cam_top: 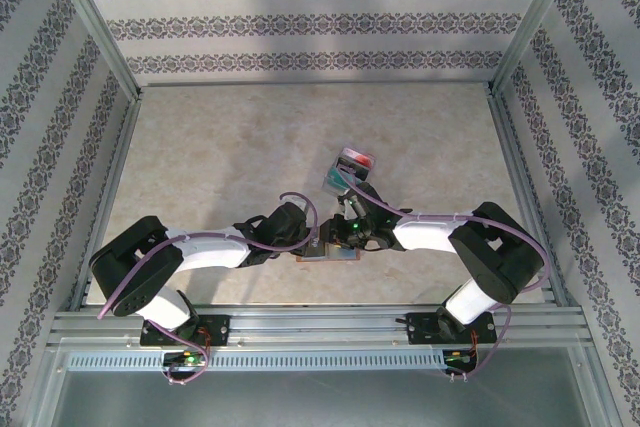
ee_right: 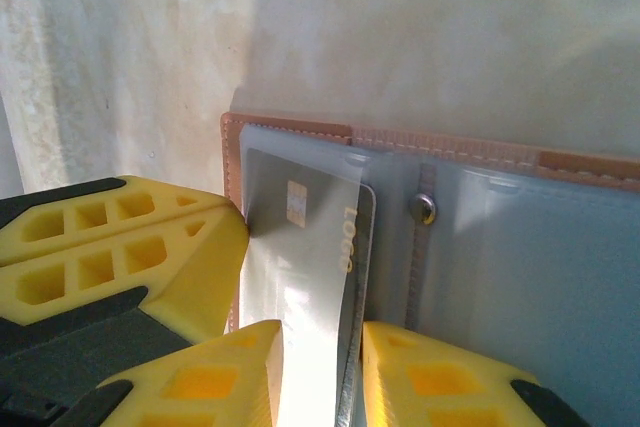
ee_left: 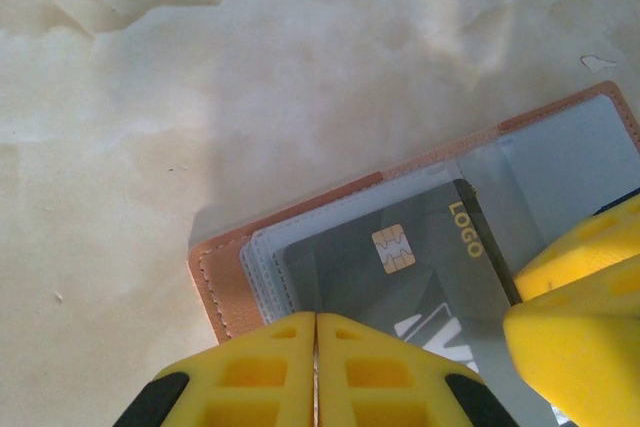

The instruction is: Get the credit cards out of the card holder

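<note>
Leather bifold card holder point(ee_left: 228, 287), reddish-brown with a stitched border and grey-blue clear sleeves, lies open flat on the pale marbled tabletop point(ee_left: 150, 97) between both arms. Dark grey plastic credit card point(ee_right: 300, 247) with a gold chip is tucked in one sleeve. Left gripper point(ee_left: 316, 367): closed, tips at the holder's left edge. Right gripper point(ee_right: 318, 377): jaws astride the card's near end; true pinch, cannot tell. Card likely light, stiff, slick. Take the long edge by the centre fold and draw straight out that way.

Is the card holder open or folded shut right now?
Open. The card holder lies spread flat, both inner panels and the centre snap facing up.
</note>
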You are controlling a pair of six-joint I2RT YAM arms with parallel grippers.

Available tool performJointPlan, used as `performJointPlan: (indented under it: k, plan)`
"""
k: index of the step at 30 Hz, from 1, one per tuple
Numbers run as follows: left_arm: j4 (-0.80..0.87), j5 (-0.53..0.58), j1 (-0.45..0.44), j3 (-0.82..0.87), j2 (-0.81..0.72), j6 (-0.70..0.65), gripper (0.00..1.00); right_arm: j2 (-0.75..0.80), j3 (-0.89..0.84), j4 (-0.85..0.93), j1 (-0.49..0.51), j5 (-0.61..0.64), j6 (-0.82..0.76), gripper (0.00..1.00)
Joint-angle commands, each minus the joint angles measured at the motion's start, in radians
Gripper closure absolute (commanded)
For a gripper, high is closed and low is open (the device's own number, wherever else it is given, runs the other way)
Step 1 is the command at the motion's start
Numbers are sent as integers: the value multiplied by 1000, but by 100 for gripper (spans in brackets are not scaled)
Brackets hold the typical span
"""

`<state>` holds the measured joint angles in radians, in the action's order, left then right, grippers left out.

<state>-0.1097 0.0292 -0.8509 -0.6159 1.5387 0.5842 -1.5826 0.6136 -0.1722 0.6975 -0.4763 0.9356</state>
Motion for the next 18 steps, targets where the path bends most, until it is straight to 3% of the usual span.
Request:
performJointPlan:
  k: [1,18]
  plan:
    - [40,-40,-14,2,26,6,92,24,34,-7,-4,13,-23,74]
    - [43,-38,-14,4,20,6,92,41,30,-19,-10,5,-17,76]
